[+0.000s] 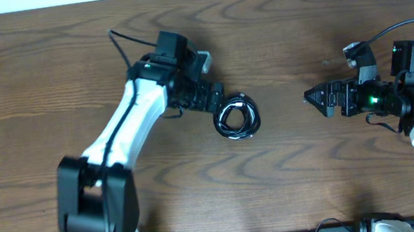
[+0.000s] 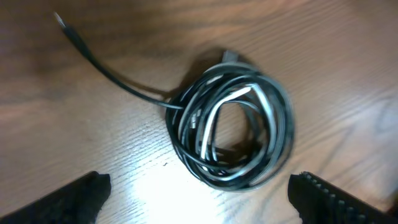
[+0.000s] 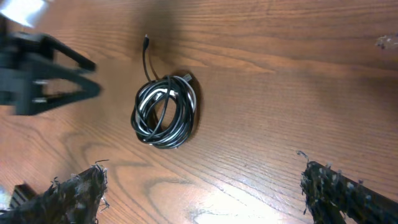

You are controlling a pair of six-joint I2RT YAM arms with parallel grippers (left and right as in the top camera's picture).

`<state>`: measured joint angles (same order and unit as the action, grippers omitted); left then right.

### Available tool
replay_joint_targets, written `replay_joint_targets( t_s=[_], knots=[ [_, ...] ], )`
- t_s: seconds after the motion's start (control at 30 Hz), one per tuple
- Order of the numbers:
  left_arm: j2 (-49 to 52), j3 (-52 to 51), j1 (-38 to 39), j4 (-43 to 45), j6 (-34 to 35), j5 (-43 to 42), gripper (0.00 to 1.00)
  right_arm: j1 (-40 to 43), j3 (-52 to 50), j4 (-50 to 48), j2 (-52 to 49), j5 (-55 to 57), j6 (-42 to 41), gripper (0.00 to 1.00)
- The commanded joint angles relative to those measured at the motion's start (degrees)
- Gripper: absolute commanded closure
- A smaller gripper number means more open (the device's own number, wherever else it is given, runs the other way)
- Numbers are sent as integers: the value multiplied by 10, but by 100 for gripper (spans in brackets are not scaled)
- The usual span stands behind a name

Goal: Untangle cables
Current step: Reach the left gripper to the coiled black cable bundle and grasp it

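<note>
While the coiled black cable lies untouched on the table [image 1: 43,73], the left gripper [image 1: 214,99] hovers just beside it, jaws wide and empty. The right gripper [image 1: 312,97] hangs well apart, equally wide. Untangling looks not yet begun; the next move likely calls for pinching a single strand.

One black cable [image 2: 177,137], two hands [image 1: 217,99] [image 1: 312,97]

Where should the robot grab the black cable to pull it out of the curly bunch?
Probably the loose black tail that sticks out of the coil, just behind its plug. It lies flat and alone on the table, so the open left gripper could come straight down, one finger each side, without catching the rest of the coil.
</note>
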<state>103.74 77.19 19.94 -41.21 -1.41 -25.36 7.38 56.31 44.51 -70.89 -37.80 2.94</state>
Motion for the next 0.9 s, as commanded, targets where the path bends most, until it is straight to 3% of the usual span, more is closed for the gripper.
replay_joint_targets(
  t_s=[0.0, 0.3, 0.87],
  knots=[
    [44, 9, 6, 0, 0, 15, 17, 4, 10, -1, 0, -18, -7, 2],
    [121, 9, 14, 12, 2, 50, 24, 4, 10, -1, 0, -12, -8, 5],
    [124, -3, 22, 28, 2, 24, 32, 4, 10, -1, -5, 39, -29, 2]
  ],
)
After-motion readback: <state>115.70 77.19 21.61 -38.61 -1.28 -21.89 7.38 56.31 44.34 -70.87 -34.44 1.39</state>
